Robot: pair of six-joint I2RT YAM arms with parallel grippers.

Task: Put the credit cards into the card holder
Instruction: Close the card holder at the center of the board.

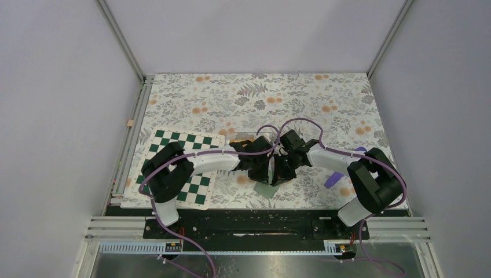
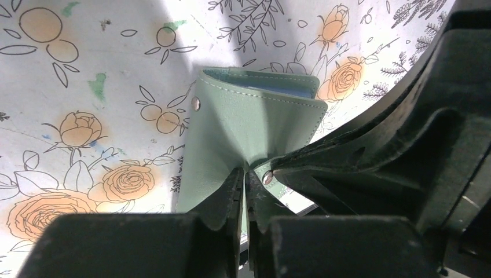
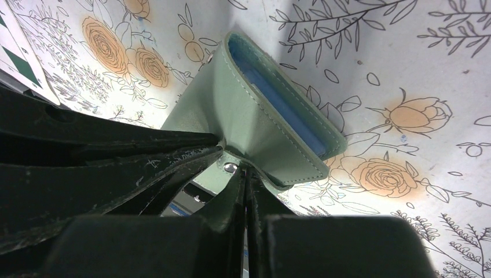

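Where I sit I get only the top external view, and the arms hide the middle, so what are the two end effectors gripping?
Observer: The wrist views show a mint-green card holder. The left end effector and the right end effector are each shut on its leather, close together.
Operator: Is its pocket open toward either camera?
Observer: Yes, the right wrist view looks into the spread pocket, where a blue layer sits. I cannot tell whether it is lining or a card.
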